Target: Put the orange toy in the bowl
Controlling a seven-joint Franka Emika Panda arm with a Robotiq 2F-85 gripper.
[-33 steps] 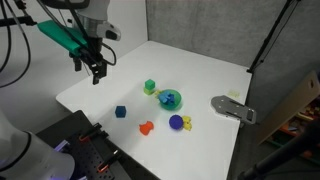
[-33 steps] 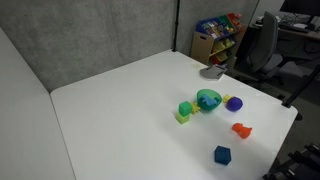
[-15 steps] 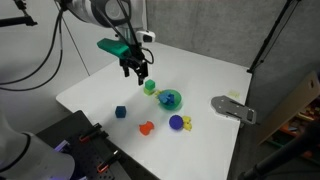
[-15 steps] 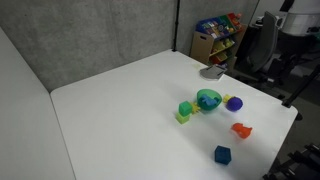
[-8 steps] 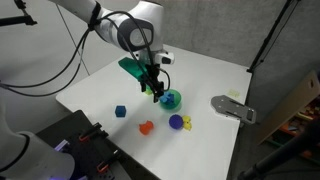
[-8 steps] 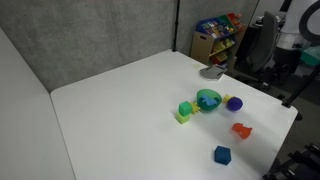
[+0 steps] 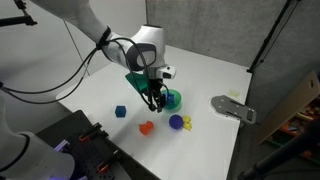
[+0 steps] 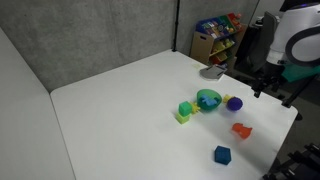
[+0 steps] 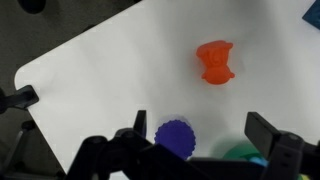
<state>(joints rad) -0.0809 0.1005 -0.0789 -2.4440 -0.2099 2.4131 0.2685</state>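
The orange toy [image 7: 146, 127] lies on the white table, in front of the bowl; it shows in both exterior views [image 8: 241, 129] and in the wrist view [image 9: 215, 62]. The teal bowl [image 7: 173, 99] with a blue inside sits mid-table [image 8: 208, 98]; only its edge shows in the wrist view [image 9: 240, 152]. My gripper [image 7: 153, 101] is open and empty. It hangs above the table roughly over the orange toy. In the wrist view its fingers [image 9: 198, 118] straddle the purple ball, with the orange toy beyond them.
A purple ball [image 7: 176, 122] [image 9: 176, 137] lies next to the bowl. A dark blue cube [image 7: 120, 112], a green cube [image 8: 185, 108] and a yellow-green piece [image 8: 180, 117] lie nearby. A grey flat object [image 7: 233, 108] lies near the table's edge.
The arm has moved towards the bowl and come lower. The toys and the bowl have not moved.
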